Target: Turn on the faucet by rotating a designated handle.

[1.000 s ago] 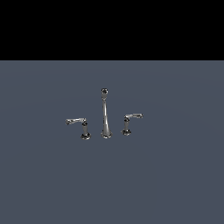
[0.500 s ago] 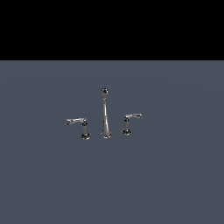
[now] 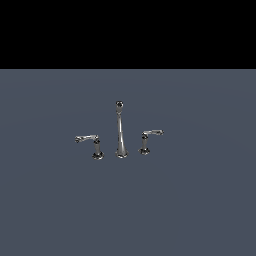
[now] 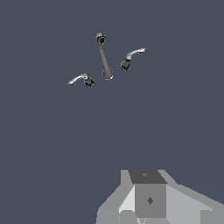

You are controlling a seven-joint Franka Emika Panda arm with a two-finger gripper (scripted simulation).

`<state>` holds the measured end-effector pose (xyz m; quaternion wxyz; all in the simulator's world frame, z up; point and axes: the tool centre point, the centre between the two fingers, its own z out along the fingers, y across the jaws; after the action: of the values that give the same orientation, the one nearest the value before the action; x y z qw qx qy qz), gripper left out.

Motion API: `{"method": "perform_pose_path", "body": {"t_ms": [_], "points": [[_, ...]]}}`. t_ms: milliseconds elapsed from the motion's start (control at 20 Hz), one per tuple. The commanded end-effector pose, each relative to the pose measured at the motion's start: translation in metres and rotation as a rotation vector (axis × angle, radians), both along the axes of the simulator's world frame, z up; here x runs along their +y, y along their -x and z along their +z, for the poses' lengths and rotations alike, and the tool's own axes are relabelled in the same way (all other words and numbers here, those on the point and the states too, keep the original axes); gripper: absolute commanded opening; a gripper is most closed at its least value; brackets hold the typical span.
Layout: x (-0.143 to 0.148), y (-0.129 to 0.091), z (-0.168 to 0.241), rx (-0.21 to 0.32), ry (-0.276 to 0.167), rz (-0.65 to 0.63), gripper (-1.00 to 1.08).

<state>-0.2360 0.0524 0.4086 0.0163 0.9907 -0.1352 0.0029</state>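
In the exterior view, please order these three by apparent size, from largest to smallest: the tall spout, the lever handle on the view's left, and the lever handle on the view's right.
1. The spout, clearly the tallest.
2. The handle on the exterior view's left, with a slightly longer lever.
3. The handle on the exterior view's right, slightly smaller.

The two handles differ only a little, and nearness to the camera could account for some of it.

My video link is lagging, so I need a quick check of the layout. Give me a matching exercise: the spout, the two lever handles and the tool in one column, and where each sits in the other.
Things:
1. spout
2. longer-levered handle
3. shorter-levered handle
4. tool

Places:
A. on the exterior view's right of the spout
B. seen only in the wrist view, well back from the faucet
C. upright in the middle, between the two handles
D. on the exterior view's left of the spout

Pairs: 1-C, 2-D, 3-A, 4-B
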Motion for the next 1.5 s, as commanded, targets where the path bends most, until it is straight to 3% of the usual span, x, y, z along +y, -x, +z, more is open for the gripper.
{"method": "perform_pose_path", "body": {"t_ms": [0,800,1450], "points": [[0.010,-0.006,-0.015,-0.001,-0.002,-0.054,-1.00],[0.064,-0.058,-0.112,-0.004,-0.016,-0.386,-1.00],[0.092,-0.107,-0.179,-0.007,-0.028,-0.621,-1.00]]}}
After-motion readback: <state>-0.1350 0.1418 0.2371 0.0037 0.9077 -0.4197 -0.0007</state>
